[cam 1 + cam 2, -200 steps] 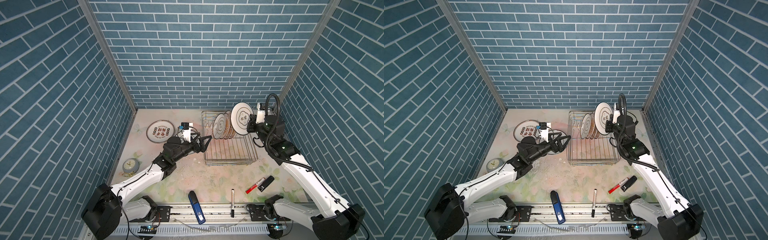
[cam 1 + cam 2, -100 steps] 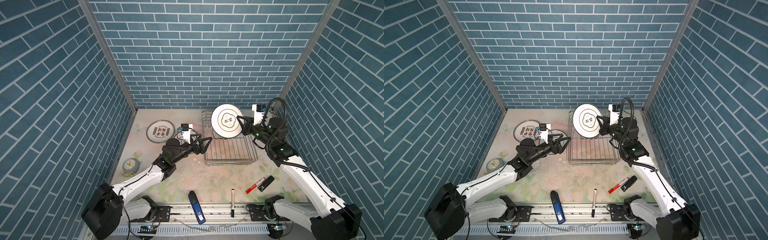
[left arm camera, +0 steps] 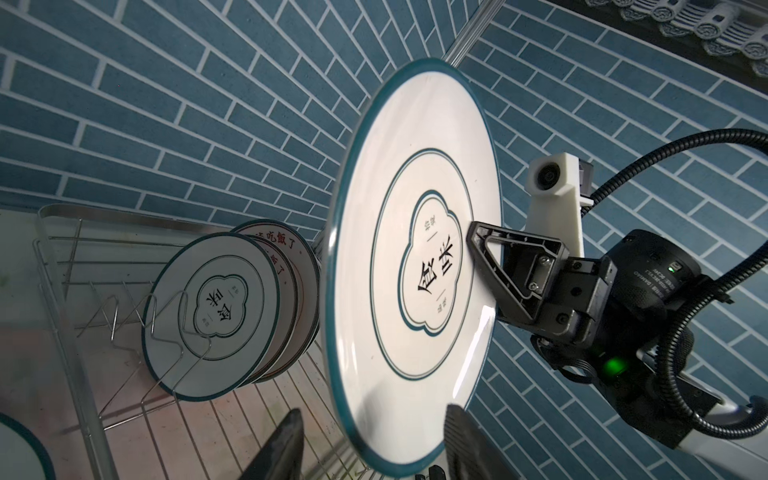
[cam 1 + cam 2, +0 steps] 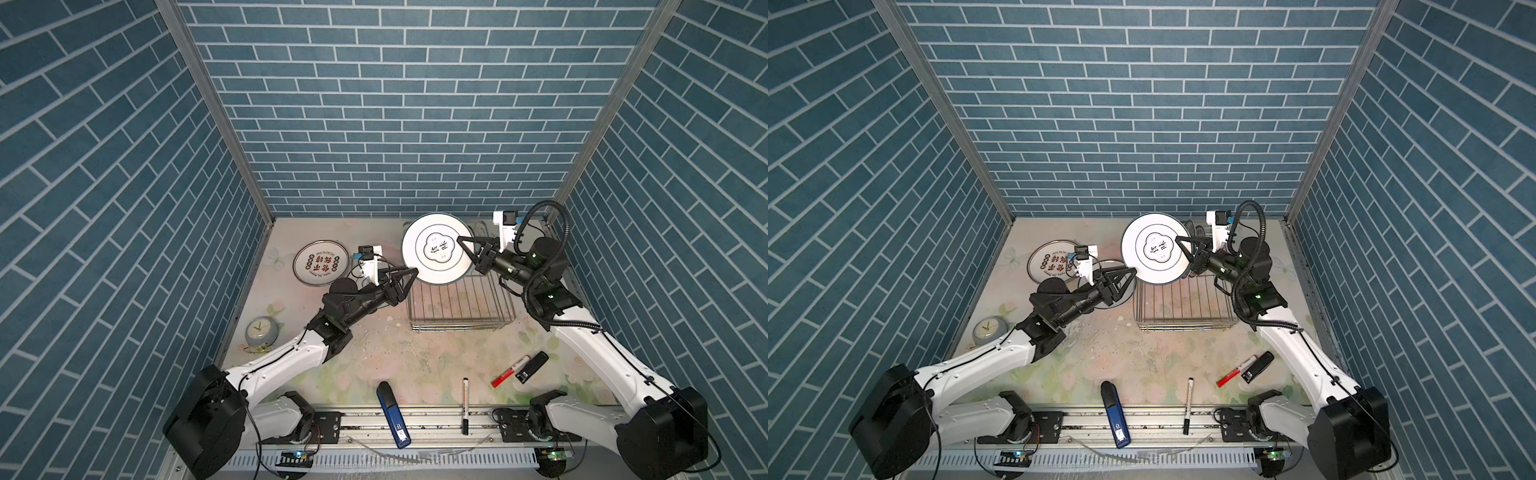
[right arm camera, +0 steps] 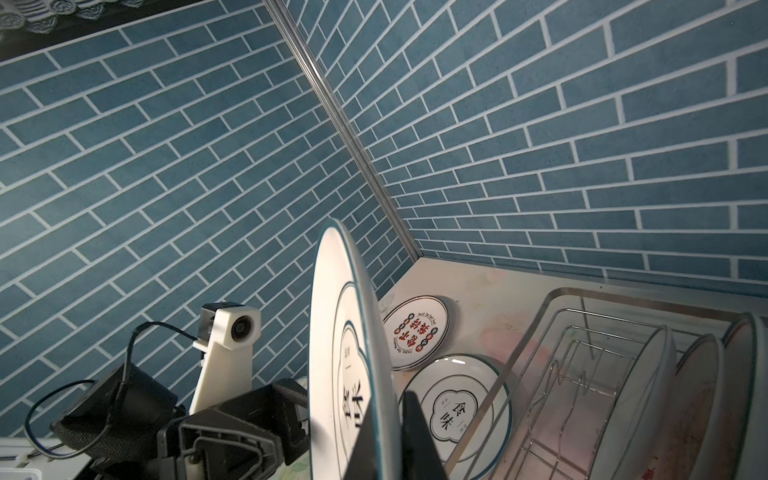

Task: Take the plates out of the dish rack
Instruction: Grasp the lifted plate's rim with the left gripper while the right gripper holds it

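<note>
My right gripper [image 4: 461, 245] [image 5: 390, 440] is shut on the rim of a white teal-rimmed plate [image 4: 436, 253] [image 3: 415, 270]. It holds the plate on edge in the air, over the left back part of the dish rack [image 4: 461, 307] [image 3: 62, 257]. My left gripper [image 4: 409, 278] [image 3: 374, 415] stands open with one finger on each side of that plate's lower rim, and a gap shows beside one finger. Several plates [image 3: 208, 307] [image 5: 648, 374] stand in the rack's prongs. Two plates lie on the table left of the rack: a red-printed plate [image 4: 321, 262] and an emblem plate [image 5: 457, 407].
A small round clock [image 4: 260, 331] stands by the left wall. Near the front edge lie a blue handheld device [image 4: 392, 413], a black pen [image 4: 465, 405], a red marker [image 4: 510, 370] and a black block [image 4: 532, 366]. Brick walls close in three sides.
My right gripper has carried the plate leftwards over the rack and turned its face towards the top views. My left gripper has hardly moved and its jaws have narrowed.
</note>
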{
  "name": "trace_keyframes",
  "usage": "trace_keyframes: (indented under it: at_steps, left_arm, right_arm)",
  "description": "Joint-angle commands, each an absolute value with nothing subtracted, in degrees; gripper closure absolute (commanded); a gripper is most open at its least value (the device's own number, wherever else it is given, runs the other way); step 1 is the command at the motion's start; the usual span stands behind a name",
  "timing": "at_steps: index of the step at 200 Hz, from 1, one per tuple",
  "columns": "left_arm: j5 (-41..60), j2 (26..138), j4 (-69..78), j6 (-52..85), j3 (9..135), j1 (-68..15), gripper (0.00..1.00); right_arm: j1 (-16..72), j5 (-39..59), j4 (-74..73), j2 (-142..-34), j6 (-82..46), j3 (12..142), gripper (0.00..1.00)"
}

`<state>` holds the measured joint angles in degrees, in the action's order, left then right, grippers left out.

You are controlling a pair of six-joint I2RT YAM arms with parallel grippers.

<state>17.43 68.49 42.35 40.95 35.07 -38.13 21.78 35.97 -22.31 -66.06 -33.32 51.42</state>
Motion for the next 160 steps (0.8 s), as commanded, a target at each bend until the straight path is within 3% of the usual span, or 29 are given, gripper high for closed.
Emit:
trace_keyframes:
  at_steps: [1,13,47,113,141,160]
  left_arm:
    - [15.83,69.51,44.25,42.43,35.58,-38.23,0.51]
    - [15.22,69.85,44.23,43.52,35.68,-38.23,0.52]
    - [15.27,70.05,46.27,44.94,35.40,-38.36,0.69]
    - [15.38,70.97,43.60,45.10,36.65,-38.41,0.83]
    - [14.90,71.17,42.79,45.25,36.74,-38.41,1.00]
    - [14.50,71.30,42.56,45.43,36.83,-38.41,1.00]
  right_arm:
    - [21.62,38.87,-28.77,-66.22,-36.36,50.68,0.98]
    - [21.59,39.56,-29.53,-66.43,-36.70,50.41,0.98]
    - [21.62,40.80,-30.75,-67.05,-37.38,49.84,0.98]
    - [21.63,41.48,-30.68,-68.55,-37.35,50.04,0.98]
    - [21.57,41.50,-30.54,-68.69,-37.27,50.06,0.97]
    - [21.61,41.36,-30.39,-69.14,-37.18,50.05,0.94]
